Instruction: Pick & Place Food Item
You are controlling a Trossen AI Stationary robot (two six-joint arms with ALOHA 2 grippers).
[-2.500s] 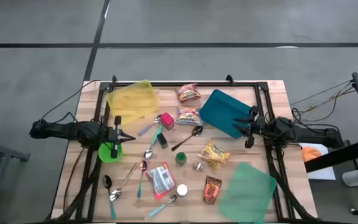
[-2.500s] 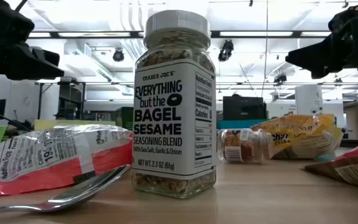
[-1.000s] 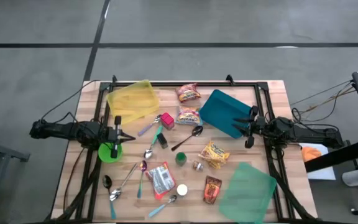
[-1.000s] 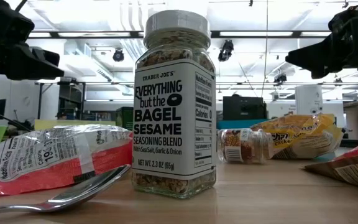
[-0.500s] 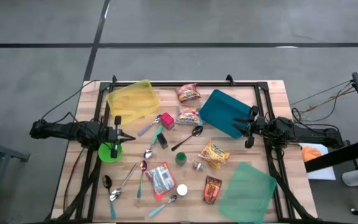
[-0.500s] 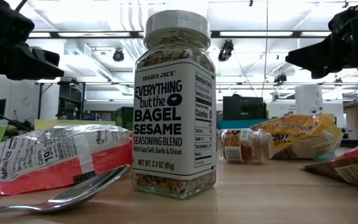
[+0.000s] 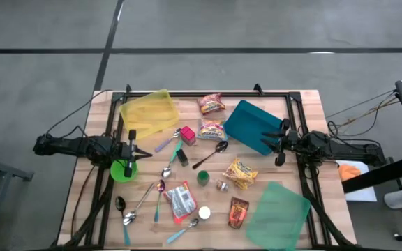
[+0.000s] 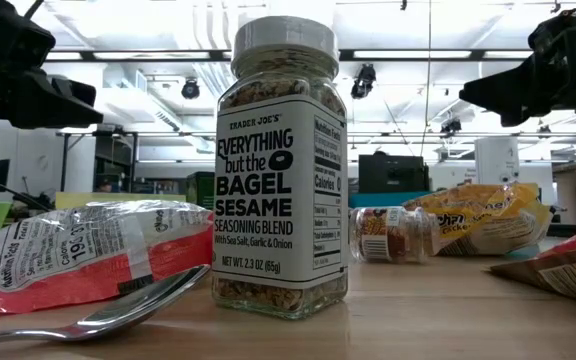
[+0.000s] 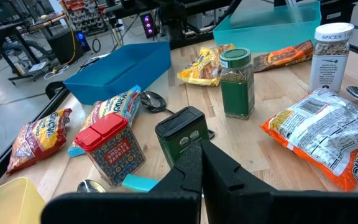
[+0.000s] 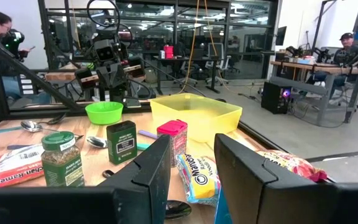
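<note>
The wooden table (image 7: 306, 104) is crowded, with things spread over most of it. My left pincer (image 7: 132, 148) hovers closed and empty above the green bowl (image 7: 121, 171). My right pincer (image 7: 282, 141) hangs partly open, holding nothing, over the blue tray (image 7: 250, 125). The yellow snack bag (image 7: 241, 173) lies near the middle.

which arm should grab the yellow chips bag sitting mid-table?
Right, probably. The yellow chips bag lies on the right gripper's side, and its fingers stand open and empty. The left gripper is shut and farther off, with spoons and jars between it and the bag.
</note>
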